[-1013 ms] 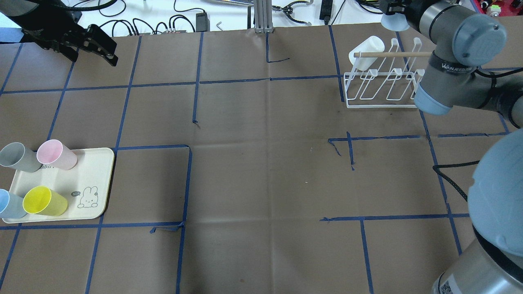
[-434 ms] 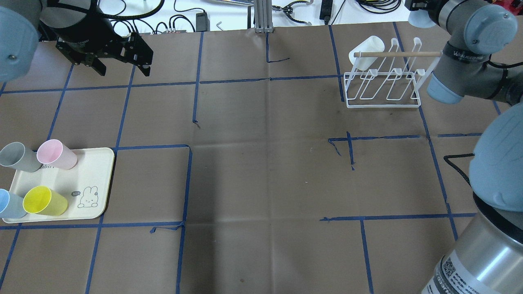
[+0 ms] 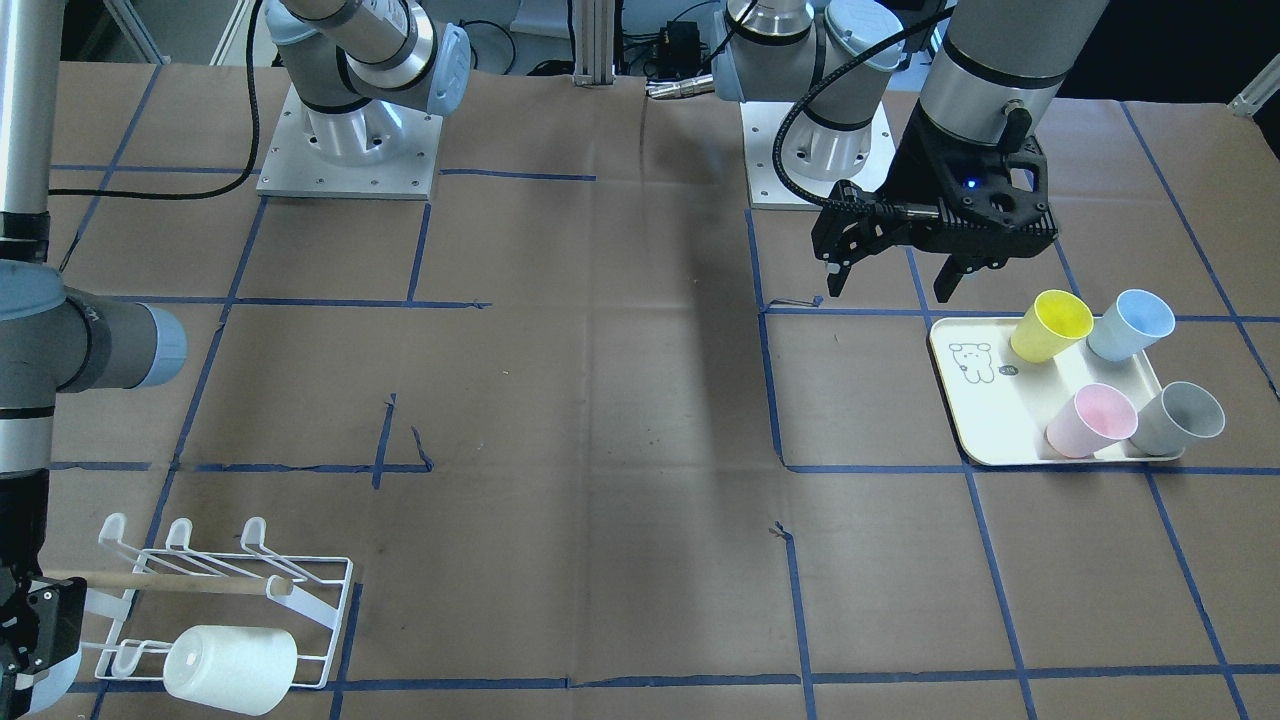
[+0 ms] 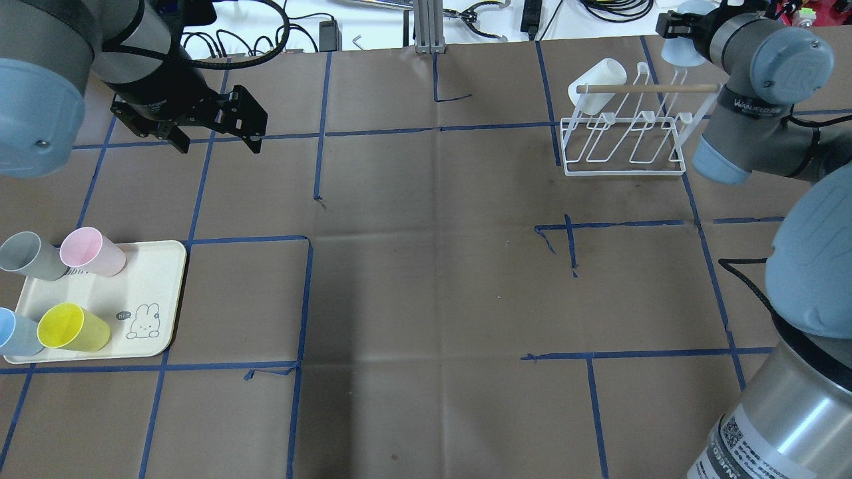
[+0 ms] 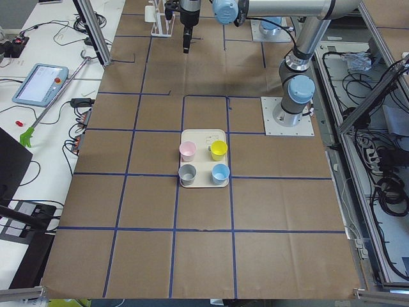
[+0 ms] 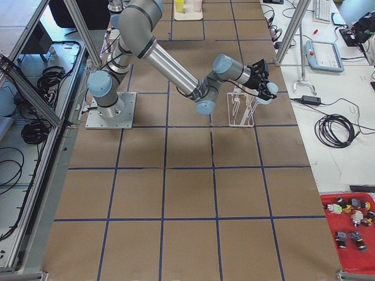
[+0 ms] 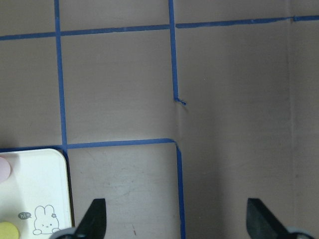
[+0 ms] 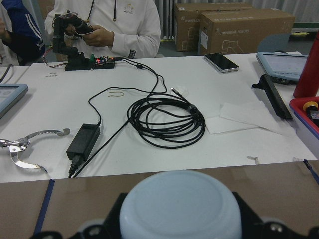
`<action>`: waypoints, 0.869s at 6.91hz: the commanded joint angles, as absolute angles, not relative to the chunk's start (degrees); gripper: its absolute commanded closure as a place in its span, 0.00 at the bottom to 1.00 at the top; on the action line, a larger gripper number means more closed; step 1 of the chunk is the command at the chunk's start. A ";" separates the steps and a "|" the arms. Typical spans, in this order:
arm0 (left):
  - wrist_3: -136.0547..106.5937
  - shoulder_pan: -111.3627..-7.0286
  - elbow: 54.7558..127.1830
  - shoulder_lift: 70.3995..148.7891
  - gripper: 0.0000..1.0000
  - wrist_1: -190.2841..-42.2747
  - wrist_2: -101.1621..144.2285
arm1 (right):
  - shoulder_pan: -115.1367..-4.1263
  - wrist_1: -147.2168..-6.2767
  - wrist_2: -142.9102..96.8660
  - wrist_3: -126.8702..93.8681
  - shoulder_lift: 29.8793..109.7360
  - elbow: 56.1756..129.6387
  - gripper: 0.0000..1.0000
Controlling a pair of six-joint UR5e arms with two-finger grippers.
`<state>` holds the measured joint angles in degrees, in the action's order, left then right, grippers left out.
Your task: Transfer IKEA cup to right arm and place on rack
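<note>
Several IKEA cups stand on a cream tray (image 4: pixel 150 279) at the near left: grey (image 4: pixel 26 256), pink (image 4: pixel 90 251), yellow (image 4: pixel 70 327) and pale blue (image 4: pixel 16 332). A white cup (image 4: pixel 598 85) hangs at the left end of the white wire rack (image 4: pixel 626 159). My left gripper (image 4: pixel 217 136) hovers open and empty high over the table, beyond the tray; the tray's corner (image 7: pixel 30 189) shows at the lower left of its wrist view. The right arm's black wrist end (image 4: pixel 669 26) sits past the rack's right end. Its fingers do not show clearly.
Blue tape lines grid the brown table cover. A wooden dowel (image 4: pixel 645 87) lies across the rack. Cables, tools and a person's hands show on the white bench (image 8: pixel 164 109) beyond the far edge. The right arm's wrist joints hang beside the rack.
My left arm has swung from the far left corner rightward and nearer, gripper open throughout. The right arm has drawn back to the right, off the rack. The white cup stays put.
</note>
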<state>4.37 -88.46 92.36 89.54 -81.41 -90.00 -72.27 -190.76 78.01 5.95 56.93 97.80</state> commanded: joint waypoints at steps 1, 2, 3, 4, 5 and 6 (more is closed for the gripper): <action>4.31 -88.51 92.37 89.56 0.01 -81.39 -90.18 | -72.16 -190.81 78.31 5.98 57.39 100.36 0.91; 4.31 -88.51 92.29 89.65 0.01 -81.30 -90.09 | -72.16 -190.55 78.31 5.98 57.31 100.46 0.90; 3.96 -88.51 92.02 89.91 0.01 -81.30 -90.09 | -71.72 -190.20 78.40 5.72 57.48 100.46 0.32; 3.87 -88.51 92.02 90.00 0.01 -81.21 -90.09 | -71.63 -189.50 78.31 4.15 57.39 100.46 0.00; 3.87 -88.51 92.28 90.00 0.01 -81.12 -90.09 | -71.63 -189.49 78.31 4.22 57.39 100.55 0.00; 3.87 -88.51 92.37 89.83 0.01 -81.12 -90.09 | -71.63 -189.49 78.31 4.31 57.48 100.46 0.00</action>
<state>3.89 -88.51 92.24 89.92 -81.16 -90.09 -71.67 -189.58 78.32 4.39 57.43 100.48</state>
